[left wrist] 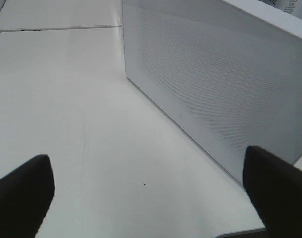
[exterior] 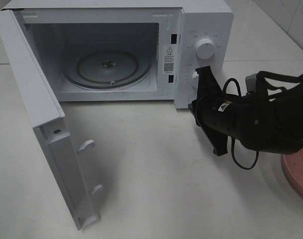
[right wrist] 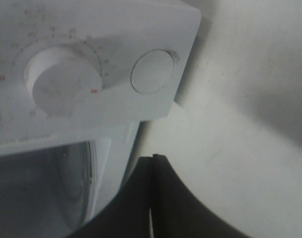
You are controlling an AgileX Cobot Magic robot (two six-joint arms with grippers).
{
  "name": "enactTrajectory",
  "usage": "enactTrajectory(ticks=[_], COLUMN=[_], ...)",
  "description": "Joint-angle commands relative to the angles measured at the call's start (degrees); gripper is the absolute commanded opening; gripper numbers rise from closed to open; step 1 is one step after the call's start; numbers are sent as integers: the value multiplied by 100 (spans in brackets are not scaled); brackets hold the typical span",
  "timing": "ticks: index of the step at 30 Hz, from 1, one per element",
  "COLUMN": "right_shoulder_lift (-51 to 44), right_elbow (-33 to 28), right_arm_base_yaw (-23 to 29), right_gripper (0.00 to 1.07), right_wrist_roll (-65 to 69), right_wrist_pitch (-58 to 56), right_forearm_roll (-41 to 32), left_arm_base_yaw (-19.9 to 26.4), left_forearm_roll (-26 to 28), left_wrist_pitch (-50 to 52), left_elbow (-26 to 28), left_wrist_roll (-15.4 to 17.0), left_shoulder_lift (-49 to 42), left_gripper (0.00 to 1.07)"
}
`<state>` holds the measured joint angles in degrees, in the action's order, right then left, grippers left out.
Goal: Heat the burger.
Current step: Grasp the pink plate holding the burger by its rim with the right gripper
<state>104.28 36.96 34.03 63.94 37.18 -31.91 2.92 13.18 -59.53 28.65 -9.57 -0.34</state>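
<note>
The burger is out of view in all frames. The white microwave point(exterior: 206, 20) stands at the back with its door point(exterior: 37, 99) swung wide open to the left. Its glass turntable point(exterior: 107, 64) is bare. My right gripper point(exterior: 192, 107) is shut and empty, just in front of the control panel's lower corner. In the right wrist view its fingers point(right wrist: 151, 198) meet below the lower knob point(right wrist: 61, 82) and a round button point(right wrist: 152, 72). My left gripper point(left wrist: 151, 198) is open and empty, facing the door's meshed outer face point(left wrist: 215, 84); it does not show in the high view.
A pink round plate point(exterior: 300, 172) shows at the right edge, partly behind the right arm. The open door juts toward the table's front left. The upper knob point(exterior: 206, 49) sits above the right gripper. The white table point(exterior: 151, 174) spreads in front of the microwave.
</note>
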Motion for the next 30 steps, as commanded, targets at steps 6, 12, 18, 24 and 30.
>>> enactTrajectory(ticks=[6, 12, 18, 24, 30], right_shoulder_lift=[-751, -1169, -1495, -1776, -2017], right_elbow=[-17, -17, -17, -17, -17], right_arm_base_yaw=[-11, -286, -670, -670, -670], right_gripper=[3, 4, 7, 7, 9], right_wrist_roll=[-2017, -3925, -5535, -5987, -5901], right_wrist_pitch=[-1713, -3123, -4618, -5443, -6142], right_forearm_roll=[246, 378, 808, 1948, 2481], left_arm_base_yaw=[-29, -29, -29, -29, -29], left_forearm_roll=[34, 34, 34, 34, 34], left_wrist_pitch=[52, 52, 52, 52, 52], left_elbow=[-17, -17, -17, -17, -17], left_wrist_roll=[-6, -6, -6, -6, -6], left_shoulder_lift=[-132, -132, -132, -132, -132], left_gripper=[98, 98, 98, 98, 98])
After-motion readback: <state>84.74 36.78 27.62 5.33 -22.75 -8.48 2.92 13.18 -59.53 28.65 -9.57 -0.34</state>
